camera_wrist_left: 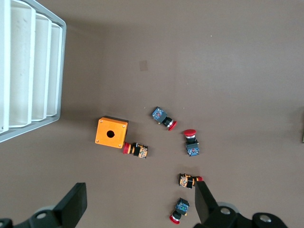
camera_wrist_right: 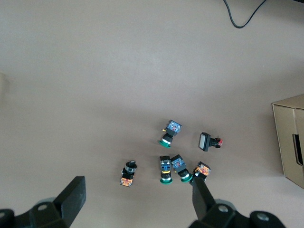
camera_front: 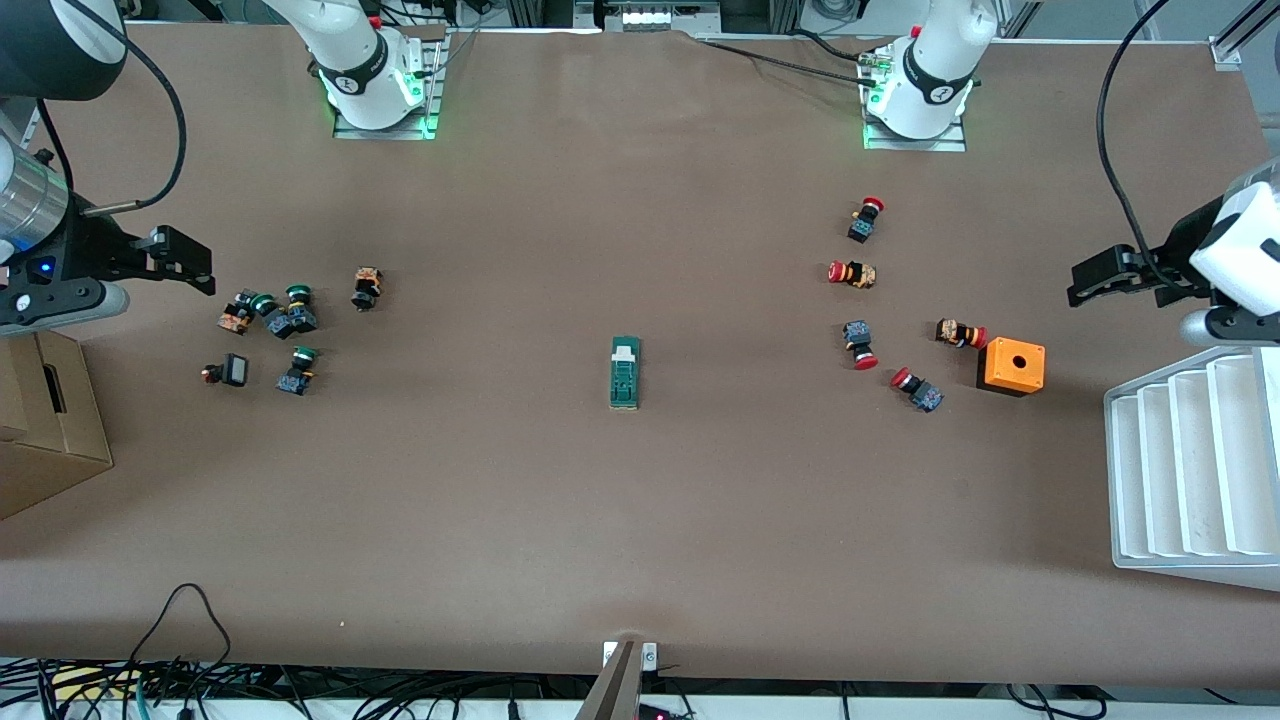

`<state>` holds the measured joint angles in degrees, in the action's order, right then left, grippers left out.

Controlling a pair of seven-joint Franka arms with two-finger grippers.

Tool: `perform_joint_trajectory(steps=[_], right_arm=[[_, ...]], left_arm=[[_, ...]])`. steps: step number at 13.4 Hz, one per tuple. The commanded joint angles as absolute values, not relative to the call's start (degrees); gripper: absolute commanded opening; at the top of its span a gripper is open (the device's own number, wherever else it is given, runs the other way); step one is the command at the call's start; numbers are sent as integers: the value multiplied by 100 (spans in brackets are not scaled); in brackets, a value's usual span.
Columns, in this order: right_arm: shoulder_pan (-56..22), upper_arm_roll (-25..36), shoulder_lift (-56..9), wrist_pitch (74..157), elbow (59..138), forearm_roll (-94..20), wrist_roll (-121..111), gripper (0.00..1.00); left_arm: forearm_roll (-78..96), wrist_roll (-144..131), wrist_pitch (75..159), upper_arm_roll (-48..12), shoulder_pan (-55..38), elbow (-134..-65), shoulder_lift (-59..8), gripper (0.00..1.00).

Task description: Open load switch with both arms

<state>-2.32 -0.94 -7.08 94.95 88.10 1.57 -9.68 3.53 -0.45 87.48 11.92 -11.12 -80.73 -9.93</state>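
**Both grippers wide, switch alone at mid-table**

Left gripper point(camera_wrist_left: 137, 209): fingers point(camera_wrist_left: 73, 205) spread, holding nothing, up over the red-capped buttons point(camera_front: 865, 275) w/ the orange box point(camera_front: 1011, 366) and white tray point(camera_front: 1190, 470) close by. Right gripper point(camera_wrist_right: 137, 206): fingers point(camera_wrist_right: 72, 197) spread too, empty, over the green-capped buttons point(camera_front: 285, 320), cardboard box point(camera_front: 45, 420) at that table edge. Load switch point(camera_front: 625, 372) lies flat mid-table, well apart from both grippers, bare brown table point(camera_front: 640, 520) all round it.

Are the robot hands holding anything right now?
No. The left gripper and right gripper both hang open and empty above the table ends; the load switch lies untouched mid-table.
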Motion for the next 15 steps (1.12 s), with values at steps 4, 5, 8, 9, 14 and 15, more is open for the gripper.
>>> perform_joint_trajectory(steps=[4,5,8,9,14,15], right_arm=[[-229,-97,-703,9387,8728,62,-976,99],[-229,-97,-703,9387,8728,62,-976,99],[-229,-97,-703,9387,8728,62,-976,99],[-229,-97,-703,9387,8728,62,-976,99],[-229,-97,-703,9387,8728,62,-976,99],[-229,-97,-703,9395,8728,70,-976,99]], left_arm=[[378,132,8622,502,-291,-8007,-747,100],[369,280,8622,501,-264,-8016,-730,100],[150,501,8631,510,-264,-8016,-721,100],[62,501,8631,501,-264,-8024,-721,100],[18,501,8631,492,-255,-8060,-677,100],[26,501,8631,501,-255,-8051,-677,100]])
